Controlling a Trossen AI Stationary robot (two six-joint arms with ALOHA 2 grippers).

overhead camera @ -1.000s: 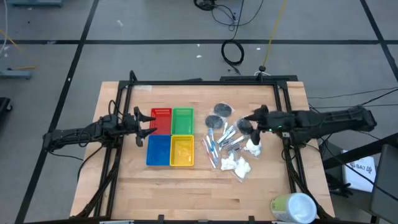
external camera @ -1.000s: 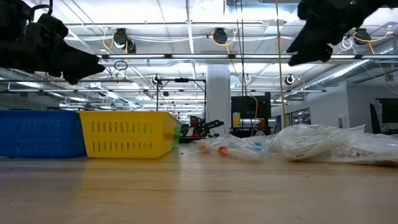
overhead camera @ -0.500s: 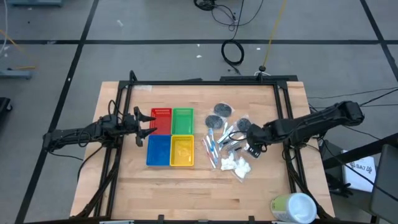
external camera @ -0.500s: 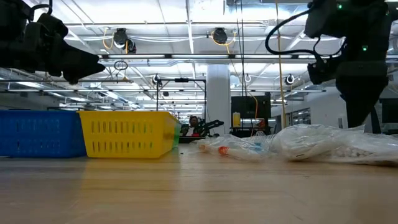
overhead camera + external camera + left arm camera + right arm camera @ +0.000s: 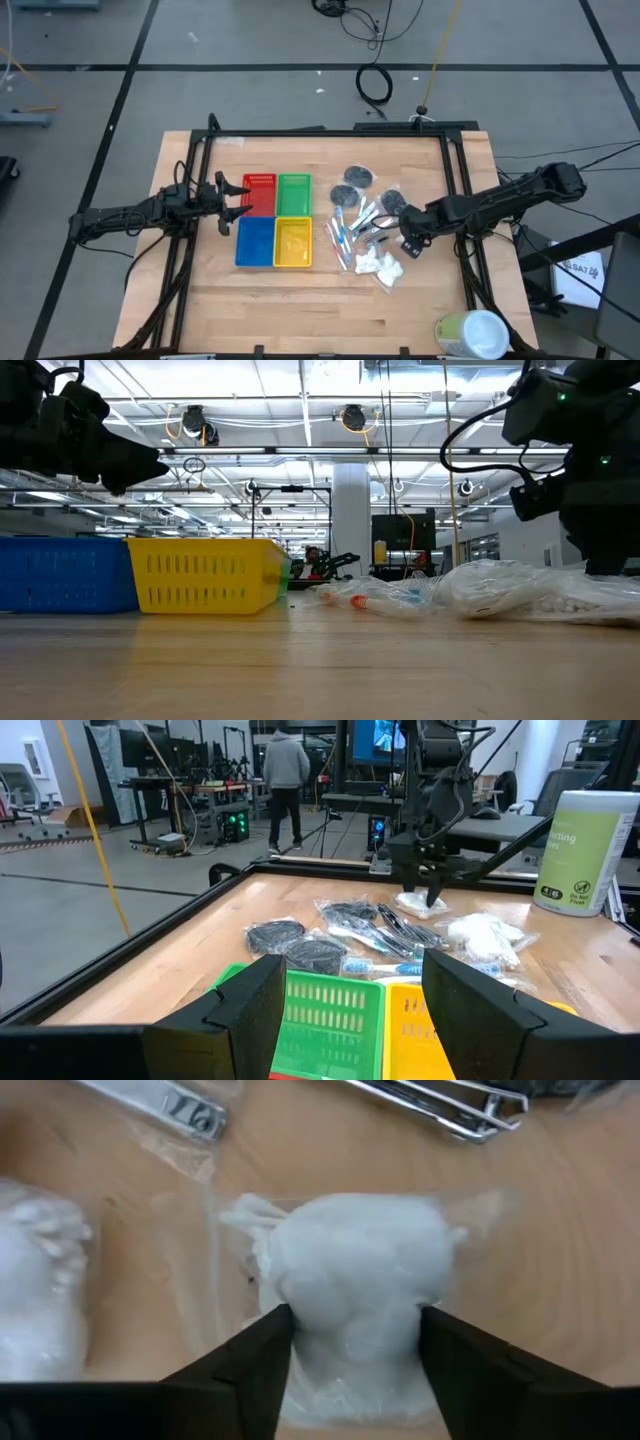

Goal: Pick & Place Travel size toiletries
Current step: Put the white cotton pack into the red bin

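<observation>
The travel size toiletries lie in clear wrappers at the table's right centre: dark discs (image 5: 358, 177), slim tubes (image 5: 340, 236), silver pieces (image 5: 370, 220) and white packets (image 5: 378, 265). My right gripper (image 5: 408, 243) points down at the pile's right edge, shut on a white packet (image 5: 350, 1270) that lies on the wood. My left gripper (image 5: 240, 196) hangs level and open above the left edge of the red tray (image 5: 260, 188), holding nothing. My right gripper comes at the white packet from above, pointing down. Its two fingers (image 5: 250, 1370) stand against two opposite sides of the packet's white filling (image 5: 300, 1320), pinching it between them. The packet lies flat on the table inside its clear wrapper.
Red, green (image 5: 293, 190), blue (image 5: 255, 242) and yellow (image 5: 292, 243) trays form a square left of the pile. A large pale green and white cylinder (image 5: 470, 333) lies at the near right corner. A person stands in the room beyond the table.
My right gripper has come down from well above the pile's right side onto the white packet. It has tipped from a slant to pointing down and shifted a little toward the table's near edge.
</observation>
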